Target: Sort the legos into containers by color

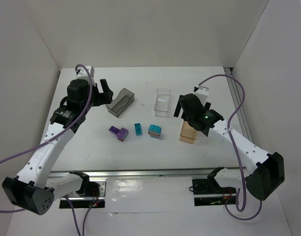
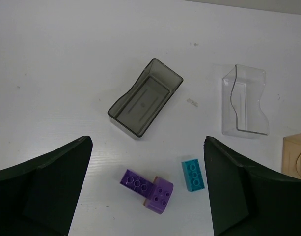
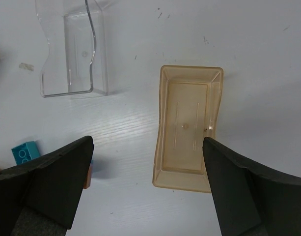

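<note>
Counter [image 1: 155,157], white, carrying three containers and several legos. Landmark: clear container [image 1: 163,103], far middle of the counter. To its left, set at an angle: dark grey container [image 1: 121,102]. To its right and nearer the arm bases, partly under the right arm: tan container [image 1: 188,132]. The legos all lie loose on the counter, on the near side of the clear container and outside every box. They comprise two purple bricks [image 1: 119,132], touching and furthest left; a lone teal brick [image 1: 139,129], near-left; and a second teal brick [image 1: 154,131], nearly straight in front, orange-brown showing at its base. The left fingers [image 2: 47,191] are spread wide, holding nothing, raised well left of the clear container beside the grey one. The right fingers [image 3: 253,191] are spread wide, holding nothing, just right of the clear container.
</note>
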`<state>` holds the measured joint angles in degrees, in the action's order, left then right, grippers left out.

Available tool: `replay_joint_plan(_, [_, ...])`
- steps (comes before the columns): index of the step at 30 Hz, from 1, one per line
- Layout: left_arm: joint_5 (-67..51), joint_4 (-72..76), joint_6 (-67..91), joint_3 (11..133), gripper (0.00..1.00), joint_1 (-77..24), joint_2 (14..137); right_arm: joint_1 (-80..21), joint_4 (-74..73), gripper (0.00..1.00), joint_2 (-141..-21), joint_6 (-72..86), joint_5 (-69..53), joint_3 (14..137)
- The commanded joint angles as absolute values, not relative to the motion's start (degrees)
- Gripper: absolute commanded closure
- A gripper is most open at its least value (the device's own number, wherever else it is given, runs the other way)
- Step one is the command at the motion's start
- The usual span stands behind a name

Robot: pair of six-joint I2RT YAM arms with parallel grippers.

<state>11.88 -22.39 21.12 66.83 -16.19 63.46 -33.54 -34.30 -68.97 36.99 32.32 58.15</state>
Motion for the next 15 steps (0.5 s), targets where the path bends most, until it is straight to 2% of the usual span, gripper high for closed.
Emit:
replay_joint_plan(1, [9.2,-22.3,20.4,66.4,0.00,-16.2,62.0,-34.7,-33.8,0.01,-68.4,35.0,33.2,58.4])
replay_joint_plan(5, [3.8,-20.8,19.9,64.3,0.00,-16.2,61.9,-35.3,-25.5,0.01,-67.7,26.0,23.5,57.7])
replay_joint_plan(10, [-0.2,-21.4,18.0,63.6,0.00,-16.2,62.5,-35.9,-21.4,0.02,-70.8,13.4,3.9,59.5])
replay_joint_plan(15, [0.6,-22.1,17.4,63.6,0.00,-16.2,60.6,-39.4,-23.4,0.03,-76.7,1.7,-0.4,63.4])
